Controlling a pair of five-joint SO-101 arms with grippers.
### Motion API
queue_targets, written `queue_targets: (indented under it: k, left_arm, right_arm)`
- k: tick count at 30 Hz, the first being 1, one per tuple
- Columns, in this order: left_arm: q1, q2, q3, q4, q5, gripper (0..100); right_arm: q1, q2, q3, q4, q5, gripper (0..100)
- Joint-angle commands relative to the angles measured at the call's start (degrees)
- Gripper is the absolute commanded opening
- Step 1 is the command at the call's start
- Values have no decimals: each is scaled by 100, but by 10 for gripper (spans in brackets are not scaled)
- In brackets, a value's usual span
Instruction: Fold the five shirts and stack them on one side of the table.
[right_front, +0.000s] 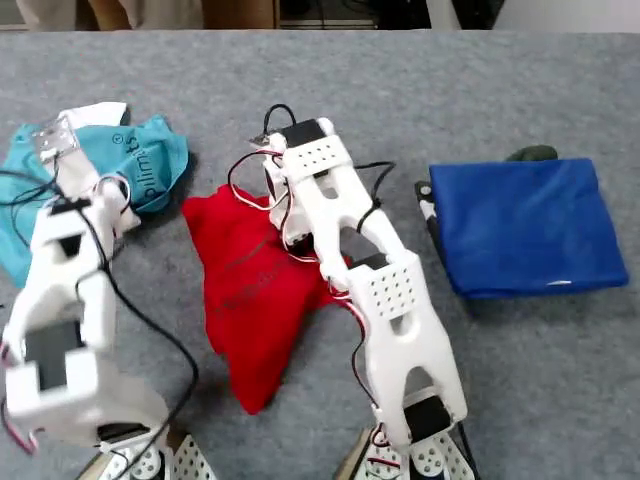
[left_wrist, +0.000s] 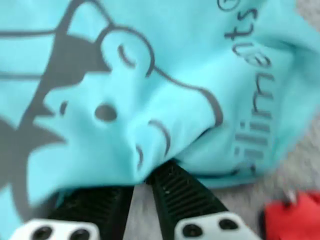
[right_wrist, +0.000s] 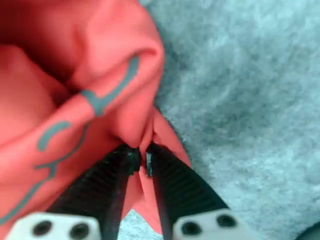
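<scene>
A crumpled teal shirt (right_front: 150, 160) with a grey print lies at the far left of the table. My left gripper (left_wrist: 144, 179) is shut on a fold of the teal shirt (left_wrist: 150, 100). A red shirt (right_front: 250, 290) lies bunched in the middle, its far edge down on the table. My right gripper (right_wrist: 142, 156) is shut on a fold of the red shirt (right_wrist: 75, 75), with cloth pinched between its black fingers (right_wrist: 175, 185). A folded blue shirt (right_front: 525, 225) lies flat at the right. A bit of white cloth (right_front: 100, 112) shows under the teal shirt's far edge.
Something dark green (right_front: 532, 153) pokes out behind the blue shirt. The grey table cover (right_front: 400, 90) is bare along the back and at the front right. Loose cables hang along both arms. A corner of the red shirt (left_wrist: 295, 215) lies close to the teal one.
</scene>
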Motion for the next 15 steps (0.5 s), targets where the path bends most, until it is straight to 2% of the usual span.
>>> queue_targets:
  k: [1,3,9,15]
  left_arm:
    - [-158,1042,-1486,185,-18,19]
    - [-387,1455,-2303,457,149,19]
    - [-1389,2501,-4484,1169,1275,19]
    - [-1978,3582,-6171,1943,1380,19]
  right_arm:
    - [154,-22,198,88,26,5]
    - [110,-13,215,88,26,5]
    - [110,-4,224,88,35,5]
    - [101,-4,189,88,44,5]
